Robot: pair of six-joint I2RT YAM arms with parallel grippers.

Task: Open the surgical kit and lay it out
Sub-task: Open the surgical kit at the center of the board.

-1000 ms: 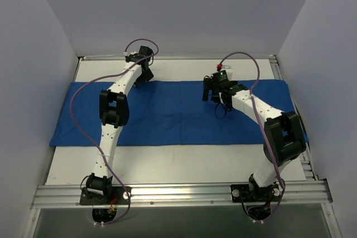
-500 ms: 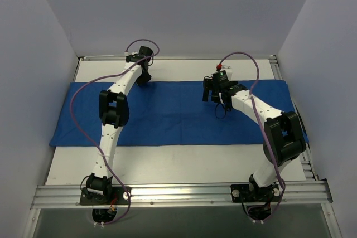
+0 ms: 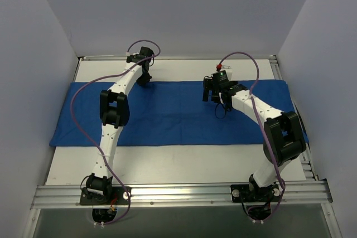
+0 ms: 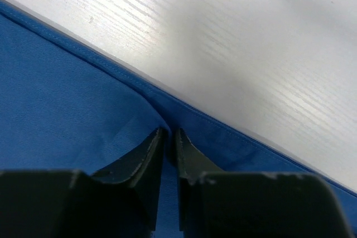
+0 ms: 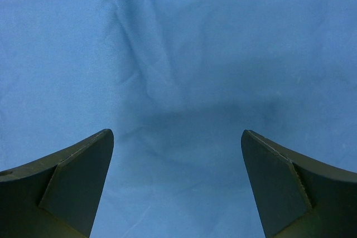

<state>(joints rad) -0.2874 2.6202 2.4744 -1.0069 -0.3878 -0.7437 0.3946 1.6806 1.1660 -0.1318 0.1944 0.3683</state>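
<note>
Left gripper (image 4: 169, 132), fingers pressed almost together, pinching the far hem of the cloth wrap (image 3: 167, 116) left of centre, with a small ruck of blue gathered at the tips. Right gripper (image 5: 175, 135) spread wide, hanging over plain cloth right of centre, gripping nothing. Cloth wrap lying as a broad band across the table (image 3: 167, 163) from left to right, white board showing on its far and near sides. Nothing of the kit but the cloth on show.

Judged as a spreading step: draw the pinched hem toward the far edge, low and slow, to pull the fabric flat rather than lift it. Hold the pinch firm; thin woven cloth, likely to slip from narrow tips if jerked. Pull straight, not slantwise, or expect a diagonal crease across the middle. Bring the right gripper down to a matching spot on the same hem, or press down as an anchor, to stop the whole sheet sliding on the smooth board. Mind the faint folds under the right gripper.

Around: smooth white tabletop with a fine grain, pale plain walls (image 3: 178, 9) on three sides, aluminium rail (image 3: 184, 192) at the near edge carrying both arm bases.
</note>
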